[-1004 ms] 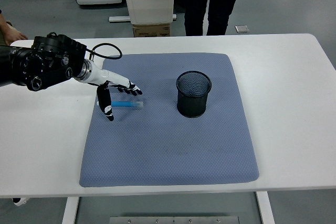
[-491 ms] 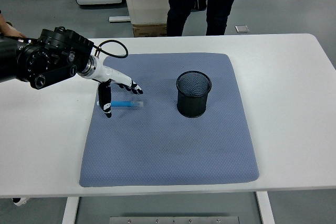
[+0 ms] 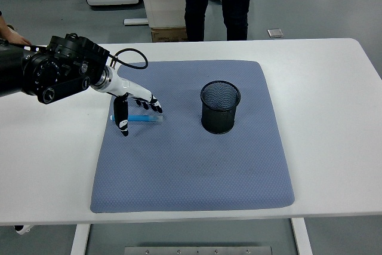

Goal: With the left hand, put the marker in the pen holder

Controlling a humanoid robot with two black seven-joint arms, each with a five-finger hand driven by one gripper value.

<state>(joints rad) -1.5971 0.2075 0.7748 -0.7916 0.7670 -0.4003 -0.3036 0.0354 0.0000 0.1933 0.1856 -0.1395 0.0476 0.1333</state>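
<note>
**Left hand closing down over the marker**

Head view: left hand point(image 3: 134, 107) now lowering a little nearer to the blue mat point(image 3: 191, 165) than half a second ago, with the fingers drawing in from the far side of the marker point(image 3: 143, 118) and the thumb hanging down at the marker's left end. Not grasping yet, by the look of it: fingers spread and only bracketing the blue marker, which is lying flat on the mat exactly where it was a second ago. Meaning for the task: probably finishing the approach and starting the pinch, with lifting and carrying not yet begun. Reaching in from the left edge with the forearm angled down and the wrist bent over the mat. Standing upright and well apart to the right, the black mesh pen holder point(image 3: 220, 108), apparently empty.
</note>
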